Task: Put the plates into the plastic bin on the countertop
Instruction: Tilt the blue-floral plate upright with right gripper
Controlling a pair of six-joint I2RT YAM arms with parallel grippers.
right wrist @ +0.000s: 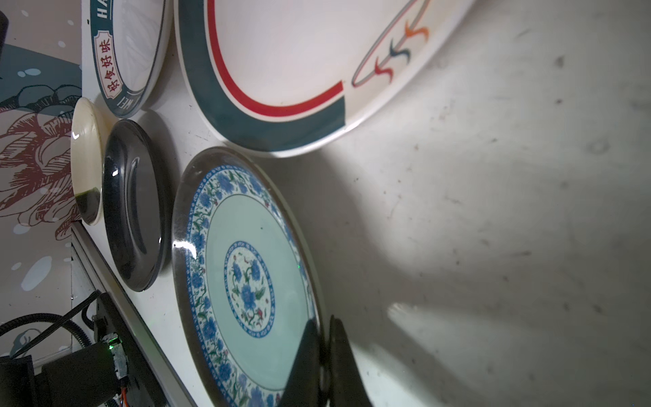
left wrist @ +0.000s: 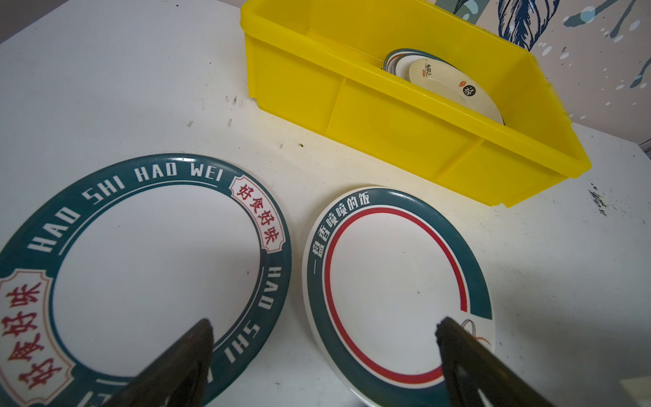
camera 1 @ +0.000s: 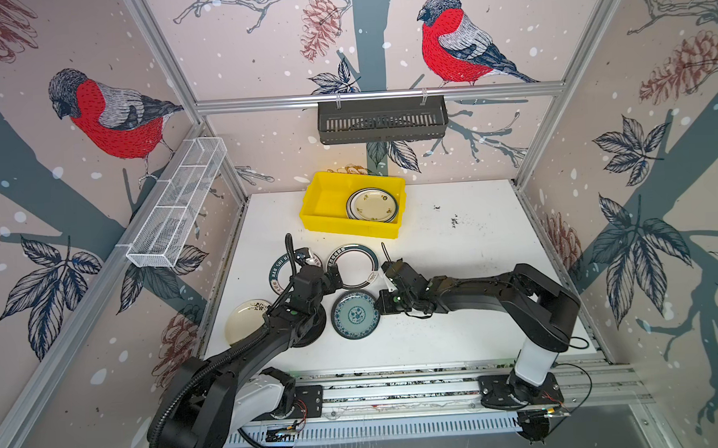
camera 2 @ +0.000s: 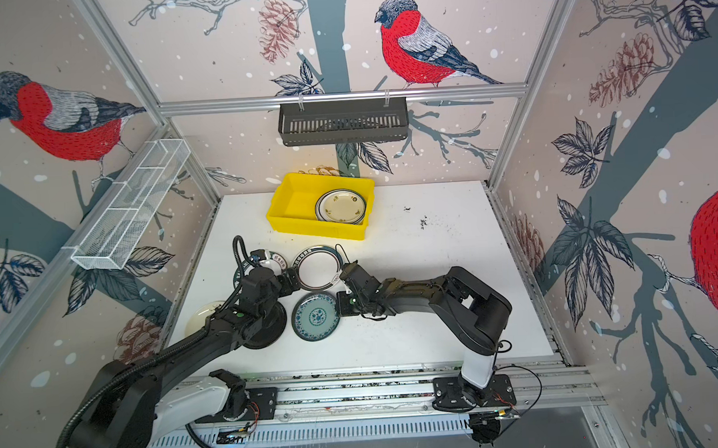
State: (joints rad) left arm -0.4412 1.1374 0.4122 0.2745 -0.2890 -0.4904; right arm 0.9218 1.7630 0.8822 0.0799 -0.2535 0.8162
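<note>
Right gripper point(right wrist: 322, 326): pinched on right rim of round blue-patterned plate point(right wrist: 246, 275). Left gripper point(left wrist: 324, 352): spread over two white teal-rimmed lettered plates point(left wrist: 141, 282). Yellow rectangular plastic bin point(camera 1: 341, 228), far: holds cream floral plate point(camera 1: 372, 205).

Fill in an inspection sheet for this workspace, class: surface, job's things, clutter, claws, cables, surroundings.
Surface: white countertop, dark specks towards the back right.
Job's things: yellow bin holds a stack topped by a floral plate; outside it lie the HAO SHI plate, red-ringed plate, blue-patterned plate, black plate and cream plate.
Clutter: nothing seen.
Claws: left claw open above the two lettered plates; right claw shut on the blue-patterned plate's rim.
Cables: corrugated hose along the left arm.
Surroundings: slotted basket and mesh tray on the walls; bird wallpaper.
</note>
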